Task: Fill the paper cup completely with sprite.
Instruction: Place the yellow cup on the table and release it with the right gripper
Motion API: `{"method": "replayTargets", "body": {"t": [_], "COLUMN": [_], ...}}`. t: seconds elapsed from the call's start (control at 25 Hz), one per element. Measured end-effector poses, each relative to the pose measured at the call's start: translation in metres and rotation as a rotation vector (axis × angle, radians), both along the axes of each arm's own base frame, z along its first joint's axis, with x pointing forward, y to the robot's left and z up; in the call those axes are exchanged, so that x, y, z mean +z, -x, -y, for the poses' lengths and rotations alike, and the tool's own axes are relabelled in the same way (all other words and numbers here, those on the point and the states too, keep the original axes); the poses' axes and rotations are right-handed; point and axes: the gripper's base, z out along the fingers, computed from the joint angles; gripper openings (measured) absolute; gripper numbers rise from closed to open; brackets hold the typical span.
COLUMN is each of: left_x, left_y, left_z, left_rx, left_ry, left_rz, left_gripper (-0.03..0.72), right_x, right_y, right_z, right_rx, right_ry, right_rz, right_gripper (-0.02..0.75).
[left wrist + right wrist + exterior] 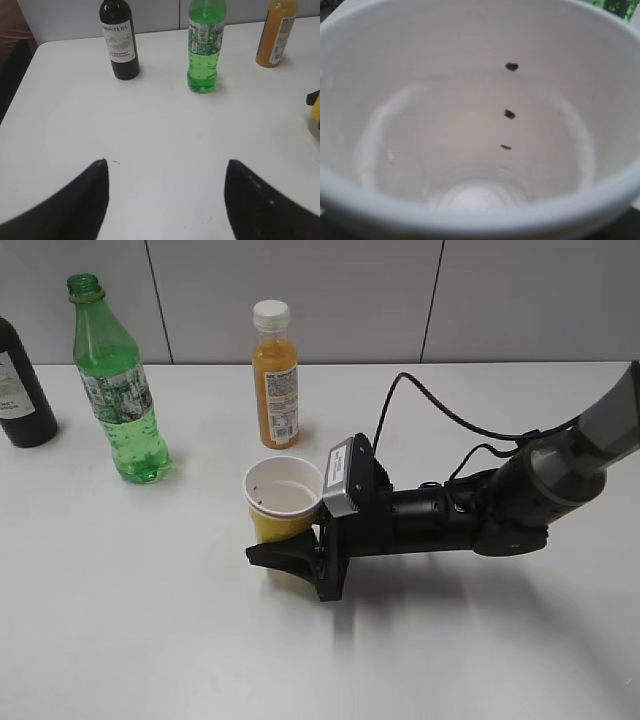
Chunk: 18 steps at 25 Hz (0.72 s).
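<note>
Table (150, 620): white, wide, carrying everything; plenty of bare surface between the cup and the green bottle, useful for the pour.
Right arm (560, 475): lying low across the table from the right, reaching toward the middle.
Dark glass bottle (119, 40): far left, well apart from the work; to be left alone.
Sprite bottle (118, 385): upright at the back left, cap on, green, roughly half full by the look; well apart from the cup.
Orange juice bottle (275, 375): white cap on, standing just behind the cup; to be avoided when swinging the green bottle over.
Paper cup (283, 498): yellow outside, white inside, upright near the middle of the table; a few dark specks on the inner wall, no liquid visible.
Right gripper (292, 556): jaws set around the lower body of the cup, seemingly grasping it; contact on the far side hidden.
Left gripper (167, 172): jaws spread wide and released, holding nothing, above bare table and facing the bottles.
Step in hand, as judged: moving the cup and setting it down while the free arm stays still.
Advice: keep the cup vertical and gently held, without crushing the paper; take the green bottle at mid-body, below the label if possible; bring the neck above the rim before tilting; tilt slowly because of foam.
Risk: overflow near the rim; thin cup wall bending under pressure.
</note>
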Motion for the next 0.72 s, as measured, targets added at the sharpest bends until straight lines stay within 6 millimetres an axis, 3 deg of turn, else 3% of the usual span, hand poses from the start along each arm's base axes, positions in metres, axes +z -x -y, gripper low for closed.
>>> {"method": "replayTargets", "body": {"t": [0.52,0.6,0.72], "left_x": [0.0,0.0,0.0], "left_y": [0.0,0.0,0.0], "left_z": [0.0,0.0,0.0], "left_rx": [0.0,0.0,0.0], "left_ry": [0.0,0.0,0.0], "left_rz": [0.0,0.0,0.0], "left_gripper": [0.552,0.552,0.552], "right_x": [-0.024,-0.025,-0.025], "right_y": [-0.013,-0.013,-0.013], "right_z": [-0.003,-0.004,-0.003], "right_rx": [-0.042,-0.043,-0.048], "right_ry": [0.046,0.046,0.044], "right_rz": [-0.023,-0.024,-0.025], "right_gripper": [0.455,0.494,0.637]}}
